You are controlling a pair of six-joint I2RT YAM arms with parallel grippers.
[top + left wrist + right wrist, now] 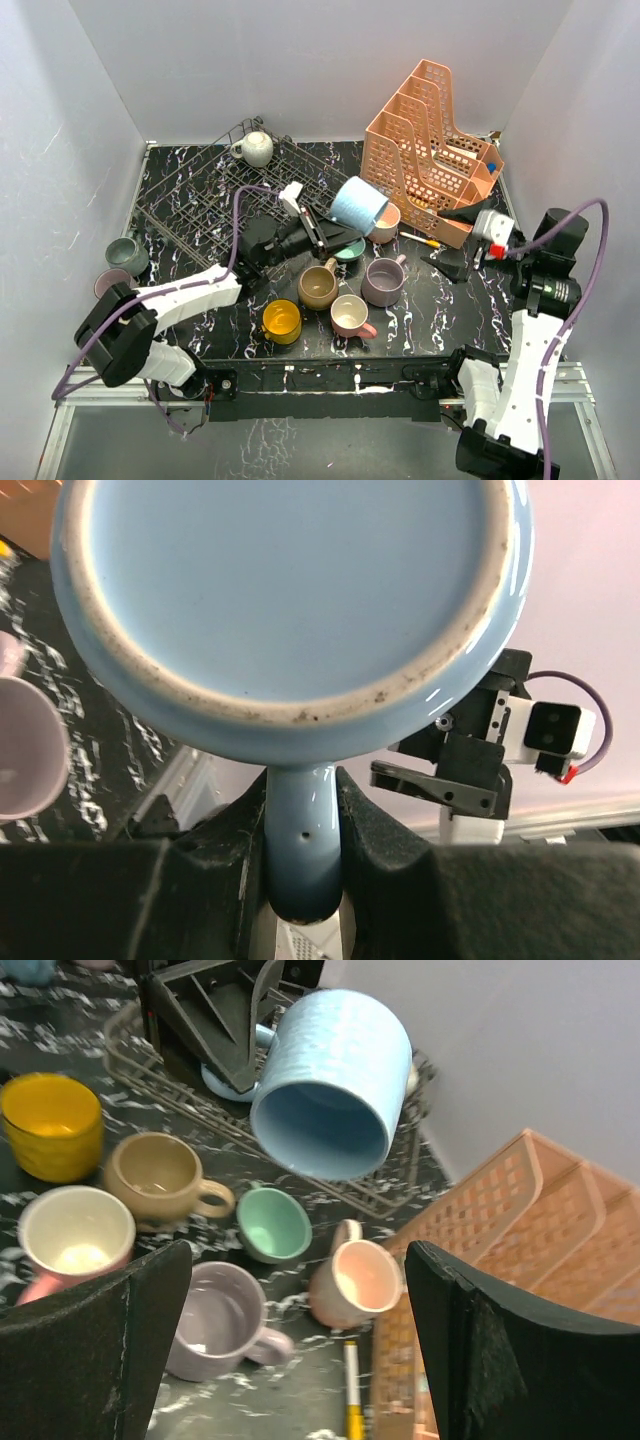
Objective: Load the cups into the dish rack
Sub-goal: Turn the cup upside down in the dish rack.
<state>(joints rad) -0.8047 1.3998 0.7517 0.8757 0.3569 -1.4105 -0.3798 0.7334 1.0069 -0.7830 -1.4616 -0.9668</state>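
Black marbled table [420, 310], blue cup [358, 205] pinched by handle in left end effector [325, 232], right end effector [452, 240] spread, apart

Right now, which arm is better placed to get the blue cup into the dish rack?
Left. The left gripper grips the blue cup by its handle, in the air beside the dish rack. The right gripper stands open and empty, over by the orange organizer.

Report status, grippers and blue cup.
Left gripper shut on blue cup by the handle, cup aloft. Right gripper open, empty, standing off. Dish rack holds one cream cup; path clear.
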